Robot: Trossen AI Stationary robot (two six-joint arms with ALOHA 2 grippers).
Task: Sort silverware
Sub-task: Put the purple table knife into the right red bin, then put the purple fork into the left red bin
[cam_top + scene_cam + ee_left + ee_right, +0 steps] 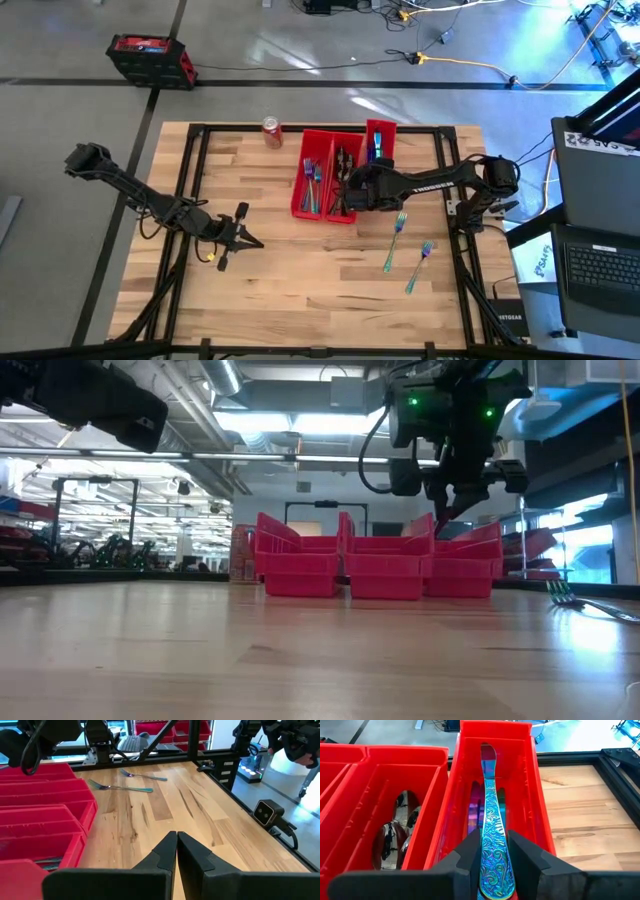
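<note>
Held well above the desk (300, 270) at the left, left pincer (243, 228) clenched on nothing, well apart from the bins. Standing farther right, by the red can (271, 131), three red bins (336, 212) side by side: forks (312, 184) in the left one, spoons (395, 832) in the middle, knives in the right. Hanging over the right bin (532, 795), right pincer (491, 860) grasping an iridescent knife (492, 815) lengthwise above it. Lying loose on the bare wood right of the bins, two forks (396, 240), near each other.
</note>
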